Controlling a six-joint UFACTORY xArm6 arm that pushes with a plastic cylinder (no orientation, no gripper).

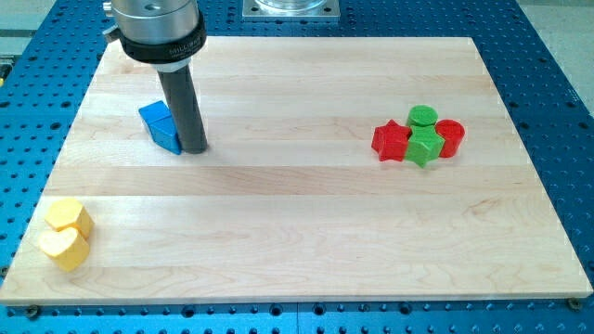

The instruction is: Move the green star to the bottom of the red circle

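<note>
The green star (pixel 424 147) lies at the view's right, in a tight cluster. The red circle (pixel 449 137) touches it on its right, slightly higher. A red star (pixel 391 141) sits on the green star's left and a green circle (pixel 422 117) just above it. My tip (pixel 194 147) rests on the board at the view's upper left, far left of the cluster, right beside a blue block.
A blue block (pixel 161 125) sits against the rod's left side. Two yellow blocks, a hexagon (pixel 69 217) and a heart (pixel 62 247), lie at the view's bottom left near the wooden board's (pixel 297 232) edge.
</note>
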